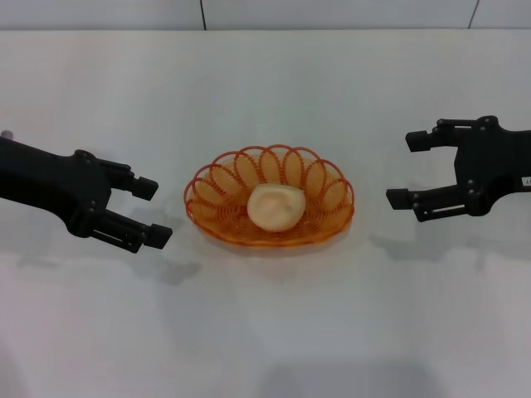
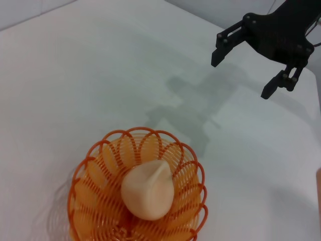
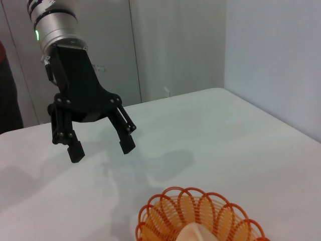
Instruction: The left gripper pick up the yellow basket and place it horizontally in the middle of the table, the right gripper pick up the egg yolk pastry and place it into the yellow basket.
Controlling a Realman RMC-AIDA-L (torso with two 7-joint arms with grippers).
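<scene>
The yellow basket [image 1: 270,196] sits in the middle of the white table [image 1: 265,332], lying wide across the head view. Inside it rests the egg yolk pastry [image 1: 276,207], pale and domed. My left gripper [image 1: 152,212] hovers open to the left of the basket, apart from it, with nothing between its fingers. To the right of the basket, my right gripper [image 1: 408,170] is open and holds nothing. The left wrist view looks down on the basket [image 2: 100,201] with the pastry [image 2: 148,189] in it and the right gripper [image 2: 244,71] beyond. The right wrist view shows the basket's rim [image 3: 200,211] and the left gripper [image 3: 102,147].
A wall with panel seams [image 1: 202,14] runs behind the table's far edge. Bare tabletop surrounds the basket on every side.
</scene>
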